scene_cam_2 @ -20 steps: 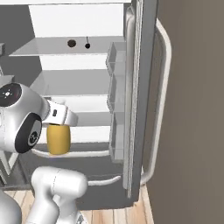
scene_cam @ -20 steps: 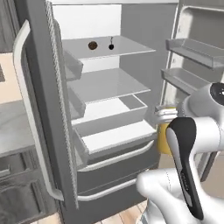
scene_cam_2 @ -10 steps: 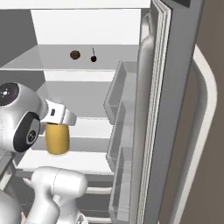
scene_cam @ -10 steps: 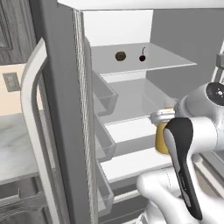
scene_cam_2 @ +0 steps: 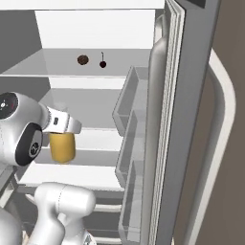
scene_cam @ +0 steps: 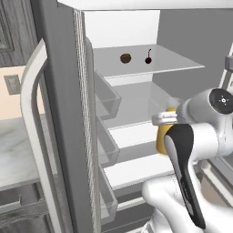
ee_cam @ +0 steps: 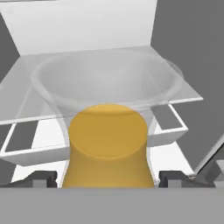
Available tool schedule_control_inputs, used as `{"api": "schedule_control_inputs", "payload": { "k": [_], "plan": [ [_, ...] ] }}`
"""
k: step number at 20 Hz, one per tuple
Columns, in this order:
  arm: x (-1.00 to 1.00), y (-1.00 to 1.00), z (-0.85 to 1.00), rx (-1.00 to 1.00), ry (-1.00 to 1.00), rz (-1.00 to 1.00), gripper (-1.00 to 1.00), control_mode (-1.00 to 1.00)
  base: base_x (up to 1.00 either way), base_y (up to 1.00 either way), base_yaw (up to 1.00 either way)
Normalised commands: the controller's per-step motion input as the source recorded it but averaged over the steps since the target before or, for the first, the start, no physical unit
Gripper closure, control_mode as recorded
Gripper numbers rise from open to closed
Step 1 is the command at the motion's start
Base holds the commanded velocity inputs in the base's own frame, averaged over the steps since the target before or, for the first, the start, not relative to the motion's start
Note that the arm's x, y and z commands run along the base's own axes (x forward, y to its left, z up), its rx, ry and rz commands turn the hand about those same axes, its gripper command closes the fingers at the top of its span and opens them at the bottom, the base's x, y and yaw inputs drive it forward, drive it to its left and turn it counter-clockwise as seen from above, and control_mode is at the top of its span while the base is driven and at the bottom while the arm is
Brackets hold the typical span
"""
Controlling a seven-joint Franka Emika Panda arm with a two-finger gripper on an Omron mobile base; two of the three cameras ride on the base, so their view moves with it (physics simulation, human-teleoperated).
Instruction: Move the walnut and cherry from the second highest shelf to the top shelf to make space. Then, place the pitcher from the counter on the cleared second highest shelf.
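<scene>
The whole scene is shifted since the earlier frame, as the base has driven; the pitcher (ee_cam: 108, 146) is kept between wide-set jaws of the gripper (ee_cam: 107, 178). The translucent upper part of the pitcher is revealed in the hand view. The pitcher is held upright below the walnut (scene_cam: 125, 58) and cherry (scene_cam: 148, 59), which lie on the top shelf (scene_cam: 173, 63). No writing is seen.

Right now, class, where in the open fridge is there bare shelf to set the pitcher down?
The top shelf is bare on both sides of the walnut and cherry. The second highest shelf is empty, with bare panel across it.
</scene>
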Motion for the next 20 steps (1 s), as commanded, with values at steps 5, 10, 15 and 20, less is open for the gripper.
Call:
{"api": "schedule_control_inputs", "payload": {
  "k": [5,10,15,20],
  "plan": [
    [0.25,0.02,0.00,0.00,-0.16,0.02,1.00,-1.00,0.00,0.00,0.00],
    [0.40,0.00,0.00,0.00,-0.03,0.01,1.00,-1.00,0.00,0.00,0.00],
    [0.31,0.00,0.00,0.00,-0.08,0.02,1.00,-1.00,0.00,0.00,0.00],
    [0.31,0.00,0.00,0.00,-0.09,0.02,1.00,-1.00,0.00,0.00,0.00]
  ]
}}
